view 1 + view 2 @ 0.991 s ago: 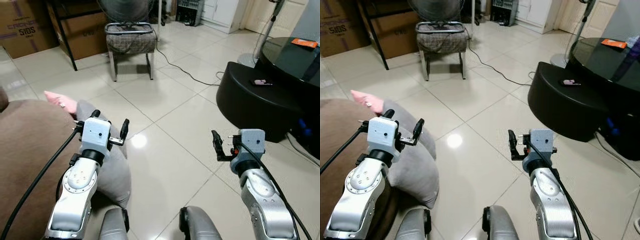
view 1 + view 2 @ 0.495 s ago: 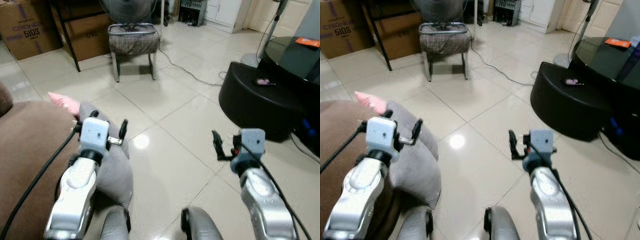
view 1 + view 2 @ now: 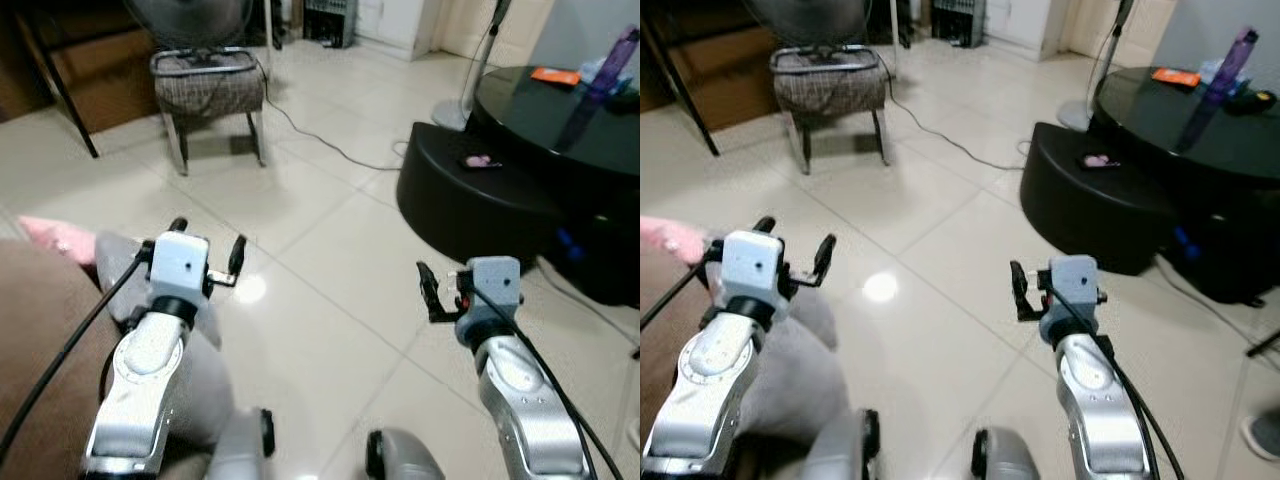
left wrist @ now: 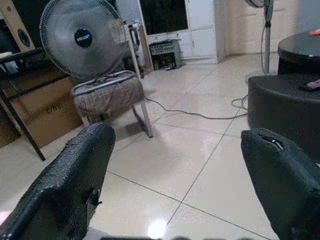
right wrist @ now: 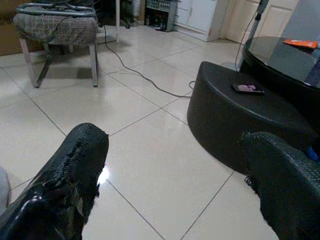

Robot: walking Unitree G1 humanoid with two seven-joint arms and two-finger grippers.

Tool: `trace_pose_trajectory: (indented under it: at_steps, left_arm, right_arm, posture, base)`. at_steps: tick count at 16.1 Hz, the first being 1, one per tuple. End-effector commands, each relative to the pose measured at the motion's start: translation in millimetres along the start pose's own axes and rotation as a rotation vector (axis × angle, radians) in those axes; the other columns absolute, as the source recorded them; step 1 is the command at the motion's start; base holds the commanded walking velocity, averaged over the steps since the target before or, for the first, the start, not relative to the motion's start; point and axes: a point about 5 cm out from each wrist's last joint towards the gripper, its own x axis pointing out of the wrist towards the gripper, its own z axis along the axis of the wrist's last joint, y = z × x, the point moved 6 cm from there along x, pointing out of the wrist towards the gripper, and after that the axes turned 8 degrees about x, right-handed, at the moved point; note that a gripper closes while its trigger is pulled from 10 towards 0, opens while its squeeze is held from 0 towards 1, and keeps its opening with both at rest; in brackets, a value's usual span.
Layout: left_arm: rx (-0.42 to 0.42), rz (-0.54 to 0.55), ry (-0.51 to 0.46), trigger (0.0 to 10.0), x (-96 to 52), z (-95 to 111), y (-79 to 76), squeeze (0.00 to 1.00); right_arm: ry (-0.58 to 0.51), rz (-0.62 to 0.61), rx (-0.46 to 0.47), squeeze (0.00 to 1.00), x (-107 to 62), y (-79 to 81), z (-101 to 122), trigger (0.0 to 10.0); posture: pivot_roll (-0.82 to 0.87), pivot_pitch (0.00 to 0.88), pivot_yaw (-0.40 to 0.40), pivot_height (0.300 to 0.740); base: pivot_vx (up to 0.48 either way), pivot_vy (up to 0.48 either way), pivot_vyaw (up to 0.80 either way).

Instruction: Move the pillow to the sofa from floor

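The camera has swung right since 1 second ago, so the grey pillow [image 3: 205, 395] on the brown sofa [image 3: 45, 340] slides toward the frame's left edge. The left gripper [image 3: 206, 248] and right gripper [image 5: 170, 190] both gape wide, empty, which suggests the placement is done.

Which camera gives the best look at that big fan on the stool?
The left wrist view: the fan shows whole, standing on the stool. Both eye views cut off most of the fan at the top edge; the right wrist view catches the stool alone.

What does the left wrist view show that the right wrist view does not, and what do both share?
Left wrist view: the fan by the stool and the open left gripper. Right wrist view: the open right gripper. Shared: the stool, the cardboard box, the cable on the floor, and the low black table.
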Motion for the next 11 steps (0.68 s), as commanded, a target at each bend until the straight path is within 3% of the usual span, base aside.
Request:
trace_pose_trajectory:
  at_steps: [1,3,6,11]
  left_arm:
    - [-0.009,-0.022,-0.01,10.0,0.9,3,-8.2,0.0]
    - [-0.007,-0.019,-0.009,10.0,0.5,3,-7.4,0.0]
    - [-0.004,-0.015,-0.004,10.0,-2.2,1,-5.0,0.0]
    - [-0.021,-0.008,0.021,10.0,-8.9,-5,-0.2,0.0]
  right_arm:
    - [0.001,-0.01,-0.023,0.0,-0.5,-6.5,1,10.0]
    - [0.026,0.058,-0.049,0.0,-0.6,4.3,-4,10.0]
    - [0.04,0.071,-0.055,0.0,-2.1,8.4,-8,10.0]
    - [0.057,0.08,-0.004,0.0,-3.5,6.6,-12,10.0]
  posture:
    - [0.01,0.0,-0.018,0.622]
    - [0.01,0.0,-0.018,0.622]
    - [0.01,0.0,-0.018,0.622]
    - [0.02,0.0,-0.026,0.622]
  base:
    - [0.326,0.0,0.8]
    - [0.326,0.0,0.8]
    - [0.302,0.0,0.72]
    - [0.0,0.0,0.0]
